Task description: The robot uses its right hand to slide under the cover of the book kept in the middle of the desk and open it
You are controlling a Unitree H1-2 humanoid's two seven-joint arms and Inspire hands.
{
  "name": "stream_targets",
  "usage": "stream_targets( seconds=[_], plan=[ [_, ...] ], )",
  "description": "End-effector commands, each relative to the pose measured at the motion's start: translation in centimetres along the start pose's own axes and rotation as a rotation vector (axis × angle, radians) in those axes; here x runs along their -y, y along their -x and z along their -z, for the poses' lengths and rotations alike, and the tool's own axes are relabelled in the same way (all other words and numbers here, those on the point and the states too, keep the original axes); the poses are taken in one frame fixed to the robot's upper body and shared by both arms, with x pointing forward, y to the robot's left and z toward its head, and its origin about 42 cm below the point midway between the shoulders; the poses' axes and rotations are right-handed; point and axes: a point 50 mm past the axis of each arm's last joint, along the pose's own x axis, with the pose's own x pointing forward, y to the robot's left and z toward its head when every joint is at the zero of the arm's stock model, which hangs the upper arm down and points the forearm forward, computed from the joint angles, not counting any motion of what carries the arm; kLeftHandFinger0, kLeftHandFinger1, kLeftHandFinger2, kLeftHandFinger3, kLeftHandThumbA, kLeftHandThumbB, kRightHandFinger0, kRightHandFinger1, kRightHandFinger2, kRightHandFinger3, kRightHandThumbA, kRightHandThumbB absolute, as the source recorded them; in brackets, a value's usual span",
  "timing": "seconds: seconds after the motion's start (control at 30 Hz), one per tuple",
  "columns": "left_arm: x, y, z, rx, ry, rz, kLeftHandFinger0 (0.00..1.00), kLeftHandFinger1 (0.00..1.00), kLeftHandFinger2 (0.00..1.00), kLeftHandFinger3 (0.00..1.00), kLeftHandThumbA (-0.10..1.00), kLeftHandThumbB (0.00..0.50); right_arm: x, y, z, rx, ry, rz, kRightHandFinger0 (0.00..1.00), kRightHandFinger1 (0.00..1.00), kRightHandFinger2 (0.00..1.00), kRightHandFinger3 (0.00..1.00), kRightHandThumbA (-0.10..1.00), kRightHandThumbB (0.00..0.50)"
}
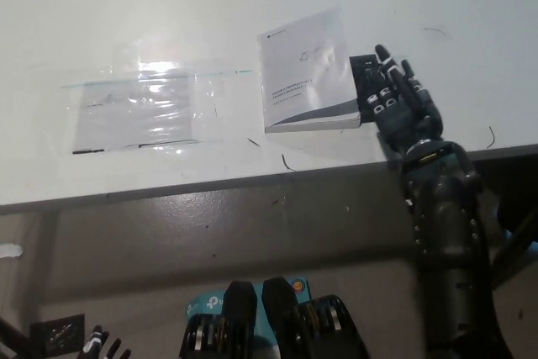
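Note:
A closed white book [306,71] with a grey band along its lower cover lies flat in the middle of the white desk [168,6]. My black right hand [398,102] hovers just right of the book's right edge, fingers spread and pointing away from me, open and holding nothing. It covers most of a black flat piece [363,65] beside the book. Whether the fingers touch the book's edge is unclear. Of my left hand only fingertips [101,345] show at the bottom left, below the desk.
A clear plastic sleeve [147,111] lies flat on the desk left of the book, glaring under the light. The desk's front edge [210,181] runs across the picture, with grey floor below it. Small dark marks dot the desk near the book.

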Motion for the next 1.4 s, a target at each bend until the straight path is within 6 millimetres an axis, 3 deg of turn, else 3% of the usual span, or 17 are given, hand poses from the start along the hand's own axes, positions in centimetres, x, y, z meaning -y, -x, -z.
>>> stream_targets(
  seconds=[0.0, 0.13, 0.3, 0.4, 0.57, 0.67, 0.77, 0.87, 0.97, 1.07, 1.13, 1.23, 1.37],
  plan=[
    [0.6, -0.1, -0.7, 0.028, -0.005, 0.034, 0.96, 0.93, 0.94, 0.99, 0.96, 0.115, -3.6, -0.4, 0.3, 0.038, 0.015, -0.114, 0.91, 0.92, 0.94, 1.00, 1.00, 0.199],
    [0.7, -0.2, -0.7, 0.023, -0.001, 0.030, 0.90, 0.90, 0.91, 0.98, 0.94, 0.120, -3.6, -0.5, 1.0, 0.027, 0.009, -0.108, 0.92, 0.92, 0.93, 1.00, 1.00, 0.204],
    [0.7, -0.1, -0.9, 0.027, -0.014, 0.039, 0.90, 0.89, 0.93, 0.99, 0.96, 0.122, -3.3, -0.5, 2.0, 0.008, 0.014, -0.097, 0.91, 0.94, 0.94, 1.00, 1.00, 0.223],
    [0.5, -0.2, -0.9, 0.024, -0.012, 0.041, 0.91, 0.90, 0.93, 0.99, 0.96, 0.133, -3.7, -0.3, 2.1, 0.008, 0.014, -0.099, 0.94, 0.95, 0.94, 1.00, 1.00, 0.201],
    [0.7, -0.5, -1.0, 0.020, -0.012, 0.037, 0.89, 0.88, 0.91, 0.98, 0.95, 0.127, -4.0, -0.3, 2.4, 0.000, 0.035, -0.101, 0.92, 0.93, 0.95, 1.00, 1.00, 0.206],
    [0.7, -0.4, -0.9, 0.014, -0.011, 0.030, 0.88, 0.86, 0.90, 0.98, 0.94, 0.134, -4.5, -0.3, 3.4, -0.027, 0.092, -0.114, 0.90, 0.90, 0.92, 1.00, 1.00, 0.172],
    [0.7, -0.2, -0.9, 0.014, -0.016, 0.025, 0.88, 0.86, 0.90, 0.98, 0.93, 0.133, -5.3, -0.3, 4.2, -0.044, 0.132, -0.122, 0.87, 0.88, 0.91, 1.00, 1.00, 0.175],
    [0.7, -0.4, -0.8, 0.015, -0.018, 0.031, 0.88, 0.87, 0.92, 1.00, 0.96, 0.118, -6.6, -0.2, 5.2, -0.064, 0.250, -0.178, 0.86, 0.90, 0.93, 1.00, 1.00, 0.155],
    [0.8, -0.3, -1.0, 0.016, -0.028, 0.033, 0.89, 0.89, 0.91, 0.97, 0.97, 0.125, -8.3, -0.4, 6.5, -0.097, 0.425, -0.241, 0.79, 0.83, 0.86, 1.00, 1.00, 0.166],
    [0.9, -0.4, -1.1, 0.011, -0.020, 0.033, 0.88, 0.88, 0.90, 0.98, 0.97, 0.114, -8.8, -0.6, 7.0, -0.106, 0.537, -0.282, 0.76, 0.81, 0.85, 1.00, 1.00, 0.168],
    [0.9, -0.3, -1.1, 0.007, -0.024, 0.037, 0.89, 0.88, 0.90, 0.98, 0.98, 0.105, -9.3, -0.6, 7.8, -0.123, 0.603, -0.302, 0.73, 0.75, 0.78, 0.96, 1.00, 0.201],
    [0.9, -0.5, -1.0, 0.007, -0.022, 0.034, 0.85, 0.85, 0.89, 0.97, 0.96, 0.114, -9.9, -0.5, 8.8, -0.128, 0.708, -0.344, 0.76, 0.75, 0.78, 0.94, 1.00, 0.163],
    [1.0, -0.5, -1.0, 0.009, -0.010, 0.024, 0.85, 0.85, 0.87, 0.94, 0.93, 0.127, -10.1, -0.6, 9.5, -0.127, 0.774, -0.366, 0.74, 0.73, 0.77, 0.92, 1.00, 0.189]
  ],
)
